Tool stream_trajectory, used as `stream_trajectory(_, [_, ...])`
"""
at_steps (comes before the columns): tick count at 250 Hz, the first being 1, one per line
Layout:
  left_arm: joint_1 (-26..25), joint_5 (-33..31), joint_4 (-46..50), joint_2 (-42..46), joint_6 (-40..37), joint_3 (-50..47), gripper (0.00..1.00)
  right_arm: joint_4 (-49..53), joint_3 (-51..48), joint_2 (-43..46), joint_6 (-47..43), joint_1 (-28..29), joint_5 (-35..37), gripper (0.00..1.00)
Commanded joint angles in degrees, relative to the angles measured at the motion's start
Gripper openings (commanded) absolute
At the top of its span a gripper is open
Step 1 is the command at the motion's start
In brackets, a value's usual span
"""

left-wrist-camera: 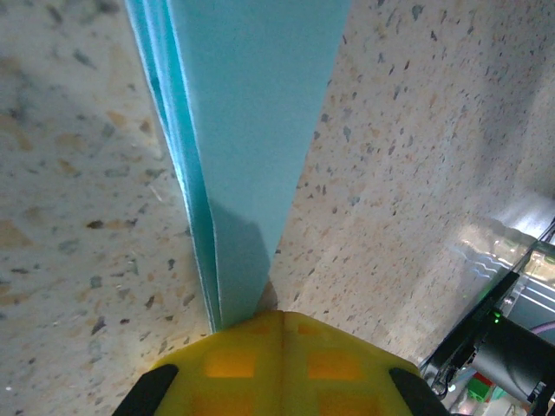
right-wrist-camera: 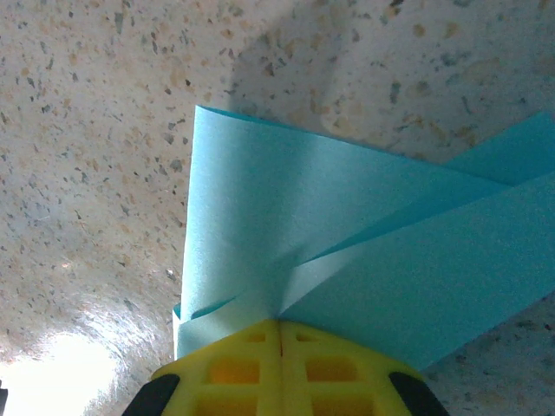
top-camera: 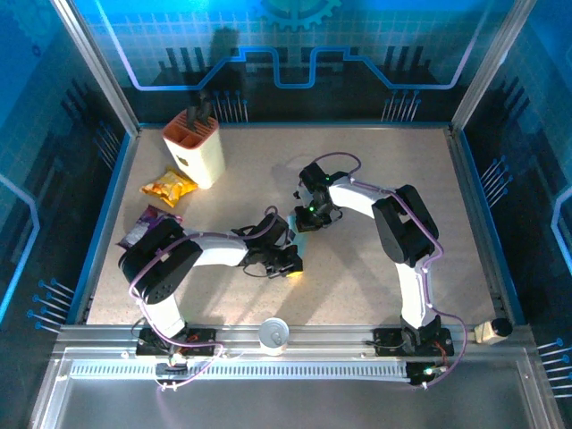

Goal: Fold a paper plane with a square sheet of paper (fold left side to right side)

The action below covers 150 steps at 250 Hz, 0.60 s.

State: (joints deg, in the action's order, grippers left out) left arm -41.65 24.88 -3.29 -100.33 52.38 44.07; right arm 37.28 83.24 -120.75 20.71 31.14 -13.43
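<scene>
Paper plane (left-wrist-camera: 251,121), partly folded, light blue, is being held at both ends. Top external view: the left gripper (top-camera: 288,261) and the right gripper (top-camera: 309,214) are hovering near each other over the middle of the table (top-camera: 402,161), with the cream knife block (top-camera: 197,150) and the yellow snack packet (top-camera: 168,188) lying close together at the far left. The paper is sitting between the two wrists, though it is partly hidden here. Left wrist view: the plane is tapering as a narrow layered strip down to the yellow fingers (left-wrist-camera: 234,364), which are pressing together and pinching its pointed end. Right wrist view: the jaws are likewise pressing together on the wider end (right-wrist-camera: 347,234), where two flaps are crossing and lifting off the tabletop. Step in hand, by judgement: a late lengthwise fold, left side over right, is being formed. The next move is calling for laying the layers flat with edges aligned, then pressing the crease without tearing the thin paper.
</scene>
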Motion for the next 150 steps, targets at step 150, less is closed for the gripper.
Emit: stream_trajectory(150, [-2.86,-1.87,-4.08,3.39,5.81,-11.67,0.0,5.7,-3.79,-8.32,-1.35,0.48,14.92,0.0])
